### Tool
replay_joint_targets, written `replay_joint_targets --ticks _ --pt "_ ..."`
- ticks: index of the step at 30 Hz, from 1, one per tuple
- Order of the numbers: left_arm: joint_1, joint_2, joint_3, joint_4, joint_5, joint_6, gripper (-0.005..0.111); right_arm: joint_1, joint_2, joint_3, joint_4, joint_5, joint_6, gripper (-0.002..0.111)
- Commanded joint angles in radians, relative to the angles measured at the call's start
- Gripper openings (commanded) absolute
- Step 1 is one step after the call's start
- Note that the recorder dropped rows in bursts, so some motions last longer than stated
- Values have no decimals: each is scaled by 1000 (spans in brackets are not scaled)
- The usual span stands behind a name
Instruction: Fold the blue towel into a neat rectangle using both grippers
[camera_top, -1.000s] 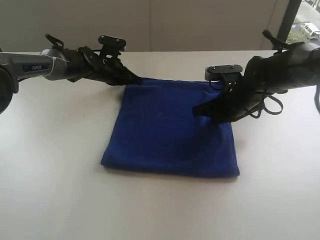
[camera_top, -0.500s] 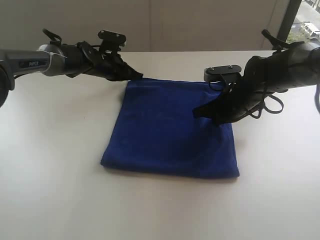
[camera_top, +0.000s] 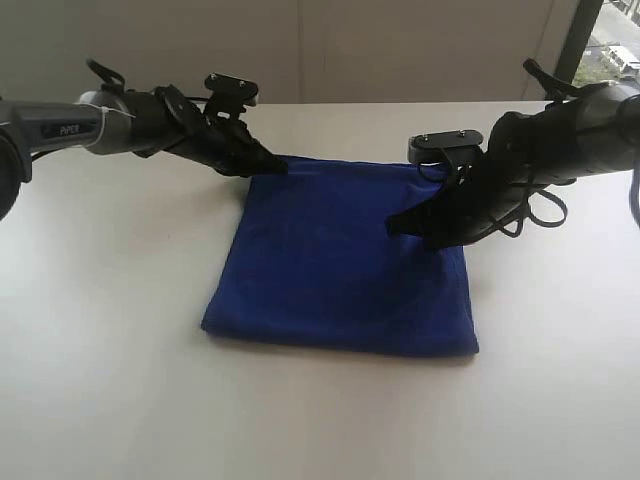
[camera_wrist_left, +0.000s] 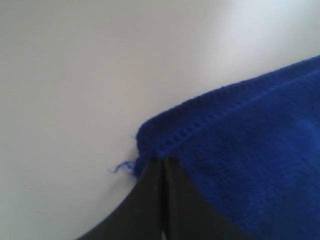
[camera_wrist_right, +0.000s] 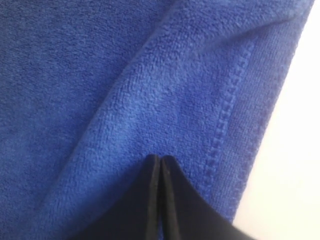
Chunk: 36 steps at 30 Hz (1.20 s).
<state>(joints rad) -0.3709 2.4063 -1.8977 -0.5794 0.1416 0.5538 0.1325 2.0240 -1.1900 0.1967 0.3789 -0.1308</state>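
The blue towel (camera_top: 340, 260) lies flat on the white table (camera_top: 110, 380) as a folded, nearly square shape. My left gripper (camera_top: 283, 167) is shut, its tips touching the towel's far left corner. In the left wrist view the closed gripper (camera_wrist_left: 162, 160) meets the towel (camera_wrist_left: 250, 140) at that corner, beside a loose thread (camera_wrist_left: 121, 167); no cloth shows between the fingers. My right gripper (camera_top: 392, 224) is shut too, over the towel's right part. In the right wrist view the shut gripper (camera_wrist_right: 160, 159) rests on the towel (camera_wrist_right: 100, 75) near its stitched hem.
Bare white tabletop surrounds the towel on all sides. A pale wall (camera_top: 400, 45) stands behind the table's far edge, and a window (camera_top: 612, 50) shows at the far right corner.
The left gripper lifted slightly off the far left corner, then came back down onto it. The right gripper and the towel stayed where they were.
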Motion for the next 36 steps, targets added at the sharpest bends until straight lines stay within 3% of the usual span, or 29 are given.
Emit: replay_joint_targets --ticks 1,12,18,28,36 --pt "-3 -3 1 -11 33 4 0 -5 3 5 -18 16 5 0" --pt "-3 59 1 -11 -147 4 0 -5 3 5 -18 27 -32 0" --pt "-3 62 1 -11 -148 4 0 -5 3 5 -18 23 -32 0" --pt "18 -21 1 13 -29 11 0 -5 -19 5 -13 -92 -22 0" --pt "70 -104 1 35 239 -7 0 -5 -106 5 -11 -109 -20 0"
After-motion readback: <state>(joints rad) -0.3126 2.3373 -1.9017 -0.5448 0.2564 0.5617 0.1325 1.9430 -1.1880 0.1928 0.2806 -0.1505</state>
